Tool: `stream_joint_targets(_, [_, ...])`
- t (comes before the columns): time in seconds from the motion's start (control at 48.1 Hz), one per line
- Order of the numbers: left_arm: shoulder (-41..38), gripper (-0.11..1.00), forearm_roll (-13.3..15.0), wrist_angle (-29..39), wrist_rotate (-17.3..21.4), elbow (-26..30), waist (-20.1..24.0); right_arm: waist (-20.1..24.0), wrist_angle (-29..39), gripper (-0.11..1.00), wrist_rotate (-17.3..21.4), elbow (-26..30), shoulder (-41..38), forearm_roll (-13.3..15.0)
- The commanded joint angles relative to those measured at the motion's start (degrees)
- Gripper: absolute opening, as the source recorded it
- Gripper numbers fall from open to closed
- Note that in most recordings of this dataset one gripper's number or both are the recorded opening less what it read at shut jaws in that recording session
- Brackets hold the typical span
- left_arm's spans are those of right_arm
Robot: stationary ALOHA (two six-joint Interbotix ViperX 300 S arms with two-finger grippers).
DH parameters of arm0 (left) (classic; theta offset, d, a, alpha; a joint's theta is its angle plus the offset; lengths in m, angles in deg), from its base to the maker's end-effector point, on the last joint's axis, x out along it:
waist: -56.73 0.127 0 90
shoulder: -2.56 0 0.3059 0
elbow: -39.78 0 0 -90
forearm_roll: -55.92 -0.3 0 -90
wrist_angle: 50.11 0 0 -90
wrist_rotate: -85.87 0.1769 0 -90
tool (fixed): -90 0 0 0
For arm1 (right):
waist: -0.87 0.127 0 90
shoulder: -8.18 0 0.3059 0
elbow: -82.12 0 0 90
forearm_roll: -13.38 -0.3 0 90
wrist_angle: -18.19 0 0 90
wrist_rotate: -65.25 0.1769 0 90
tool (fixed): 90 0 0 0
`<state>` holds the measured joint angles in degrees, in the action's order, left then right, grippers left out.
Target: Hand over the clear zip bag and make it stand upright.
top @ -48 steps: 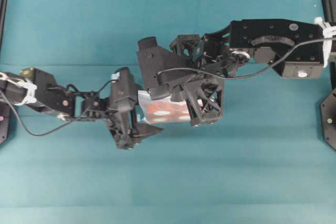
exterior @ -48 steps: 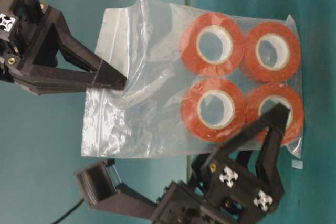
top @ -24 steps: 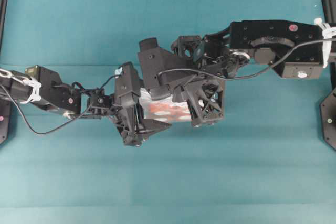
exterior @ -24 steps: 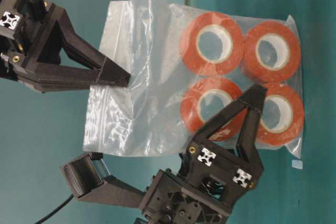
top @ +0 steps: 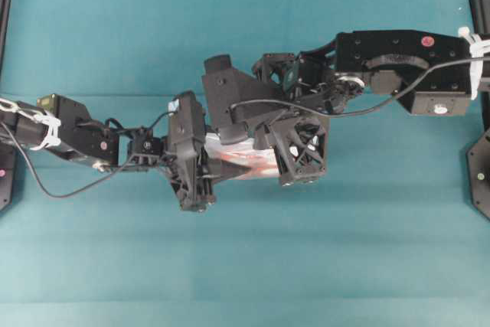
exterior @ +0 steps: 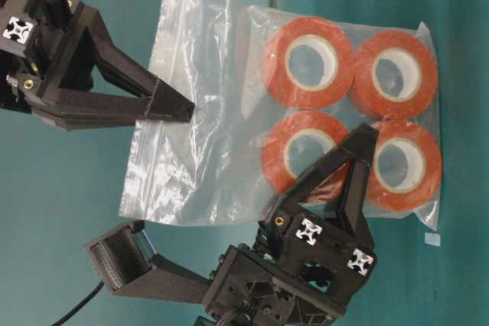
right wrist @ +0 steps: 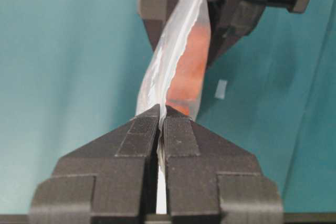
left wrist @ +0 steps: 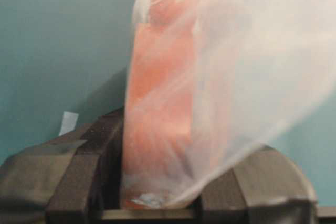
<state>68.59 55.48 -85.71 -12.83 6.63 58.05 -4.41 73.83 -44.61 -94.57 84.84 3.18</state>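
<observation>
In the overhead view the left gripper (top: 200, 181) reaches in from the left side of the teal table surface (top: 245, 266) and meets the transparent, crinkly rectangular plastic zip bag holding four orange, white-cored tape rolls (top: 243, 165), which hangs in the air between the two arms, clear of the table. The left wrist view shows this gripper's jaws narrowed onto the roll-filled end of the bag (left wrist: 173, 124), one finger on each side of an orange roll with the film pressed between; the grip appears seated, though whether it is fully tight cannot be told. The likely reason for taking the weighted end is that the rolls form the base on which the bag must later stand. To the right, the right gripper (right wrist: 160, 124) is fully closed on the empty film of the bag (right wrist: 176, 61), pinching it flat, which keeps the bag suspended and edge-on so the receiving jaws can straddle it. Judgement: the handover is mid-way, both grippers engaged, with release by the right side outstanding.
</observation>
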Motion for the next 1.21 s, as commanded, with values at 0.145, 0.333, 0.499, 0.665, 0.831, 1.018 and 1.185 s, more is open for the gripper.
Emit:
stream_joint_targets(0.145, [0.4, 0.24, -0.1, -0.2, 2.7, 0.7, -0.8, -0.8, -0.4, 0.01, 2.8, 0.3, 1.4, 0.0])
stream_joint_targets(0.333, [0.5, 0.24, -0.1, 0.3, 4.4, 0.7, -0.8, -1.0, 0.1, 0.01, 4.7, 0.2, 1.5, 0.0])
stream_joint_targets(0.499, [0.6, 0.24, -0.1, 0.7, 5.0, 0.7, -0.8, -1.0, 2.3, 0.03, 5.9, -0.4, 2.0, -0.9])
stream_joint_targets(0.665, [0.7, 0.24, -0.1, 1.1, 5.1, 0.7, -0.8, -1.3, 1.5, 0.41, 8.8, -1.0, 3.1, -2.0])
stream_joint_targets(0.831, [0.7, 0.24, -0.1, 1.4, 5.1, 0.7, -0.8, -1.2, -1.1, 0.85, 9.2, -2.4, 5.2, -1.9])
stream_joint_targets(1.018, [0.8, 0.24, -0.1, 2.6, 5.1, 0.7, -0.8, -1.5, -3.3, 0.90, 10.7, -4.4, 9.0, -1.9])
stream_joint_targets(1.185, [0.8, 0.24, -0.1, 2.8, 5.1, 0.7, -0.7, -1.5, -4.5, 0.90, 12.0, -7.3, 12.7, -1.9])
